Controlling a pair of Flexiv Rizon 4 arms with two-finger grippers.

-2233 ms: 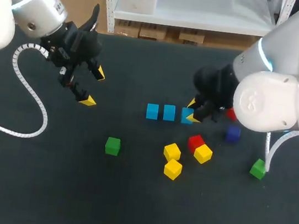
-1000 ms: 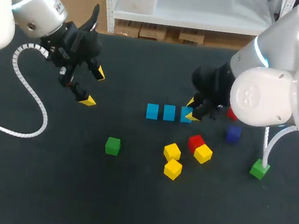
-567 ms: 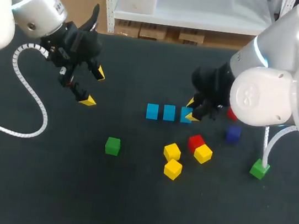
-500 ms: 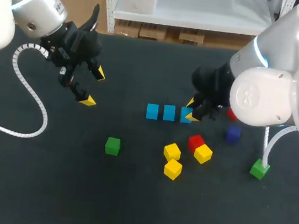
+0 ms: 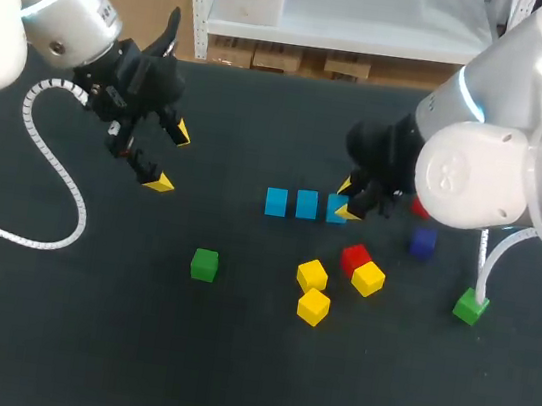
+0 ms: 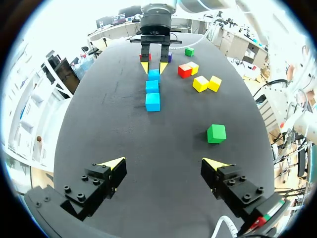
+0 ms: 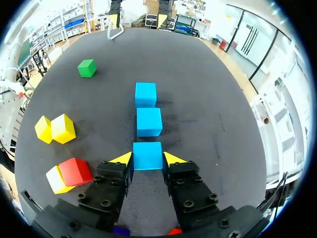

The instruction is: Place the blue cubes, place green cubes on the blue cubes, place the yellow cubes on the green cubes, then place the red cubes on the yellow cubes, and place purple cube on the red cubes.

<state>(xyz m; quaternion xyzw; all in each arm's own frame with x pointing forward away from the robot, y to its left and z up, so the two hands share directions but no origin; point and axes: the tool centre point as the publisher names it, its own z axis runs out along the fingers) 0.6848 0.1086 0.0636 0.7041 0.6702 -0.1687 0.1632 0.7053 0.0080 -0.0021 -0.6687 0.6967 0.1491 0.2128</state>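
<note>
Looking down from the head view, finds three blue cubes in a row mid-table: first blue cube (image 5: 276,202), middle blue cube (image 5: 307,204) and end blue cube (image 5: 339,209), set close together. Finds the right gripper (image 5: 349,200) low at the end blue cube, one yellow tip on either side of it. Finds the left gripper (image 5: 170,158) well apart from the row, above bare table (image 5: 80,338), fingers spread wide and holding nothing. Counts the loose pieces:
- left green cube (image 5: 204,264)
- right green cube (image 5: 469,306)
- three yellow cubes (image 5: 314,307)
- a red cube (image 5: 354,257) against one of the yellow cubes
- a second red cube (image 5: 420,206), half hidden behind the right arm
- the purple cube (image 5: 422,242)

Turning to the left wrist view, confirms the left gripper (image 6: 164,163) released, with only dark cloth between its fingers. Sees the blue row running away ahead toward the right gripper (image 6: 154,64), and the left green cube (image 6: 216,133) ahead and off to one side.

Turning to the right wrist view, shows the right gripper (image 7: 147,158) clamped on the end blue cube (image 7: 147,151). Both yellow tips look pressed flat against opposite faces, and the cube sits on the table in line with the other two.

Judging progress: blue layer apparently laid, bar letting go of the third cube. Green, yellow, red and purple layers all left to do, with nothing stacked yet.
</note>
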